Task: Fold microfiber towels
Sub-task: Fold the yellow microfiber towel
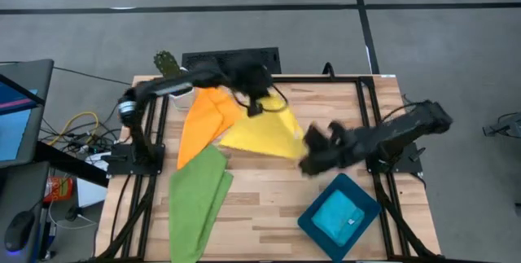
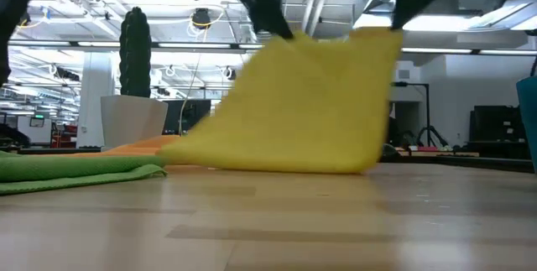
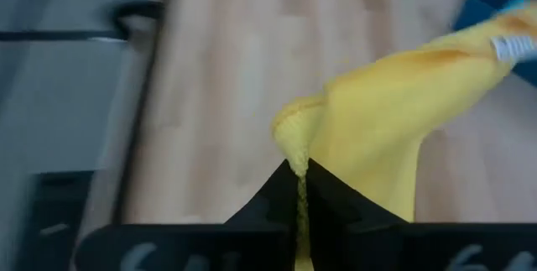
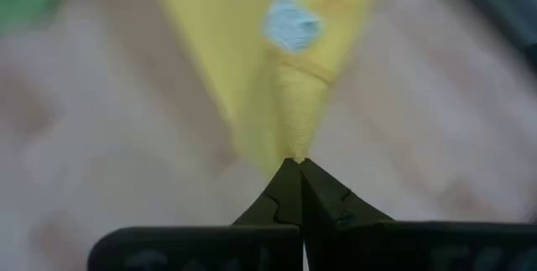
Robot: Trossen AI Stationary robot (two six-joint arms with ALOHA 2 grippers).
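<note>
The yellow towel (image 1: 262, 135) is in the middle of the counter (image 1: 269, 214), a bit toward the far edge. Two of its corners are held up in the air, and the rest of it hangs down. In the low view its bottom edge rests on the wood.

The left claw (image 1: 259, 105) is pinched tight on one yellow corner. In the left wrist view the cloth is squeezed between its two dark fingers (image 3: 331, 197). The right claw (image 1: 308, 139) is pinched tight on the other corner, on the side nearer the right edge of the counter. In the right wrist view the yellow cloth comes to a point right at its closed tips, and a small pale tag (image 4: 291, 23) shows on the cloth.

The orange towel (image 1: 203, 120) lies flat just beside the yellow one, toward the far left corner of the counter. The yellow towel covers part of it. The green towel (image 1: 195, 198) lies along the left side, and its near end goes to the near edge. It touches the orange towel.

The light blue towel (image 1: 340, 216) sits bunched up inside a dark teal tray (image 1: 309, 218). The tray is near the near right corner of the counter, well apart from the other towels.

Past the far edge of the counter is grey floor with dark lines.
</note>
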